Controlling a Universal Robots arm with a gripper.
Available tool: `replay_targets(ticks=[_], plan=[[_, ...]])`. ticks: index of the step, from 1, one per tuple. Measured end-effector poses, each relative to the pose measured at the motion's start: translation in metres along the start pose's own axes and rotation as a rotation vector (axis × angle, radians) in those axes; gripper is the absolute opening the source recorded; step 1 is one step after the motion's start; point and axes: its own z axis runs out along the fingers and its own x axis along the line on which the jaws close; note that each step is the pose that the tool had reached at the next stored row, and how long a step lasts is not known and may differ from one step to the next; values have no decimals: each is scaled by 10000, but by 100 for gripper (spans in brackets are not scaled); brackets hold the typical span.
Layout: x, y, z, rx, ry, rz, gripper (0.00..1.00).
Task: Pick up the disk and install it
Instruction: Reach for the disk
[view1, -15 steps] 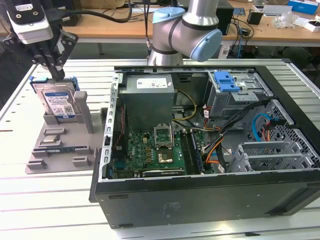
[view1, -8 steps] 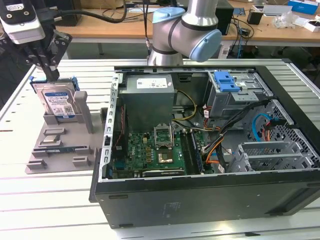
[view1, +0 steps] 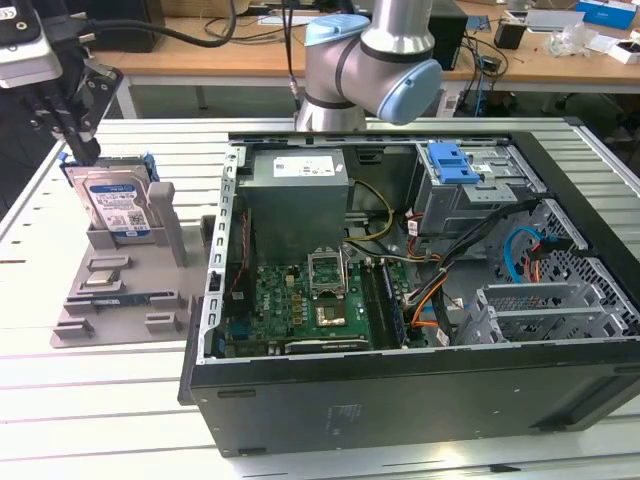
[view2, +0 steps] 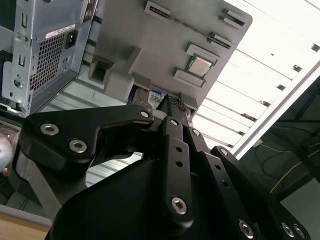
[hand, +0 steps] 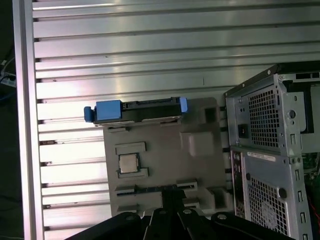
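- Black metal gripper (view1: 82, 145), at the exterior view's far left: it hangs just above the upper corner of the disk. Whether it touches the disk, and whether it is released or clenched, cannot be told.
- Disk (view1: 118, 205): a flat silver rectangle with a blue-and-white label on its face and blue plastic rails along both sides. It stands upright on one edge in a slot of the holder, outside the computer case, with its top edge free. In the first wrist view that top edge (hand: 145, 106) is a thin dark bar with blue ends.
- Holder (view1: 120, 300): a matt grey moulded plate with stepped recesses. A square silver chip (hand: 129, 163) lies flat in one of them.
- Table (view1: 100, 400): ribbed aluminium, with open surface along the near side.
- Computer case (view1: 400, 395): black, lying on its side with the lid off, just beside the holder. Inside are a grey power-supply box (view1: 300, 200), a green motherboard (view1: 300, 310) and a bare blue bracket (view1: 455, 162) atop the perforated drive cage (view1: 470, 200).
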Motion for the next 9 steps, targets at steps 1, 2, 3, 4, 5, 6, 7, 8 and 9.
replay_targets(ticks=[1, 2, 3, 4, 5, 6, 7, 8, 9], plan=[[14, -1, -1, 1, 1, -1, 11], [34, -3, -1, 1, 1, -1, 11], [51, -4, -2, 0, 0, 0, 11], [67, -5, -2, 1, 1, 0, 11], [103, -8, -3, 0, 0, 0, 11], [125, -9, -4, 1, 0, 1, 11], [142, -10, -4, 0, 0, 0, 11], [156, -12, -4, 0, 0, 0, 11], [189, -14, -5, 0, 0, 0, 11]])
